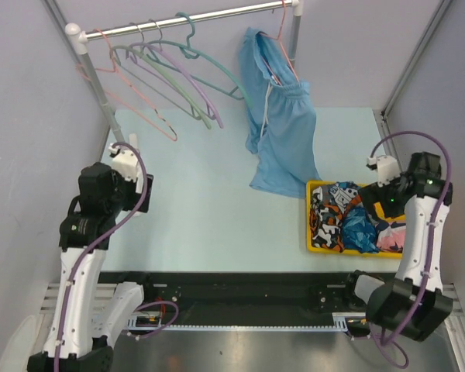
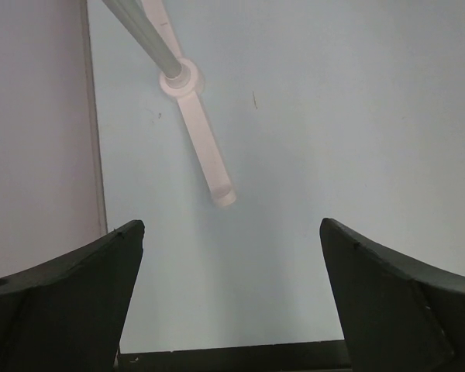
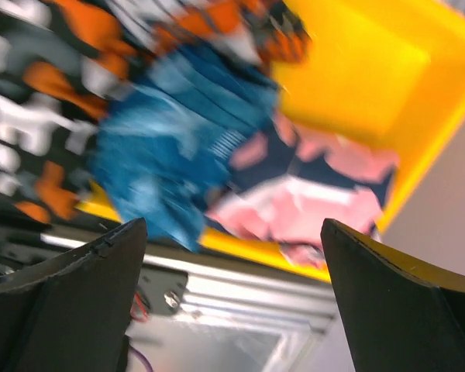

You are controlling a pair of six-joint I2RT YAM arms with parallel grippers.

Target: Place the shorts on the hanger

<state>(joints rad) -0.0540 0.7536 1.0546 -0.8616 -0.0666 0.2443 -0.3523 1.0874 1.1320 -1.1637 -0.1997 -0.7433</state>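
So the shorts [image 3: 310, 201] are sitting in the yellow bin [image 1: 311, 221] at the right edge of the table [image 1: 201, 201], jammed in next to a blue crumpled piece and some black-orange-white clothes [image 1: 329, 209]. The right wrist view is pretty blurry, so I can only sort of make out the pink with navy blotches. The right gripper [image 3: 232, 232] hangs over that bin, jaws spread, nothing in them. The left gripper [image 2: 232, 229] is also spread wide over bare table. The hanger [image 1: 217, 64] is on the rail [image 1: 209, 15], far from the bin.
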